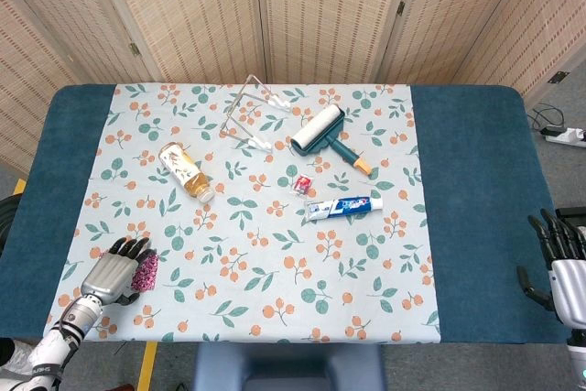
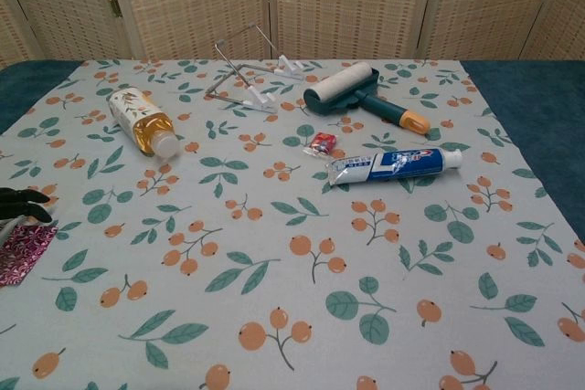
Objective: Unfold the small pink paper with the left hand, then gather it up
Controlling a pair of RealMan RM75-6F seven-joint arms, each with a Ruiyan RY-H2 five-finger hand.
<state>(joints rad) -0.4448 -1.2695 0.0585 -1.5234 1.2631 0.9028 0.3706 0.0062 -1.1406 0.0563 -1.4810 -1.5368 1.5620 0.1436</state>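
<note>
Your left hand (image 1: 116,274) is at the table's 8 o'clock corner, palm down, lying on the pink paper (image 1: 144,273). Only the paper's right strip shows past the fingers in the head view. In the chest view the dark fingertips (image 2: 20,199) sit just above the paper (image 2: 23,253) at the frame's left edge. Fingers look gently curved over it, but I can't tell if they actually pinch it or just rest on it. The paper appears to lie flat on the floral cloth (image 1: 275,254), at the cloth's left edge.

Your right hand (image 1: 560,258) is off the table's 4 o'clock edge, fingers apart and pointing up, holding nothing. It's only in the head view.

Rest of the table, all well apart from the paper:
- Bottle (image 1: 185,171) lying on its side at about 10 o'clock from table centre, cap towards the middle.
- Clear wire stand (image 1: 249,114) at 12 o'clock.
- Lint roller (image 1: 322,133) just right of the stand, teal handle with an orange tip pointing to 4 o'clock.
- Small red-and-white packet (image 1: 301,182) near centre.
- Toothpaste tube (image 1: 343,207) just below the packet, lying roughly left-right, cap at the right end.
</note>
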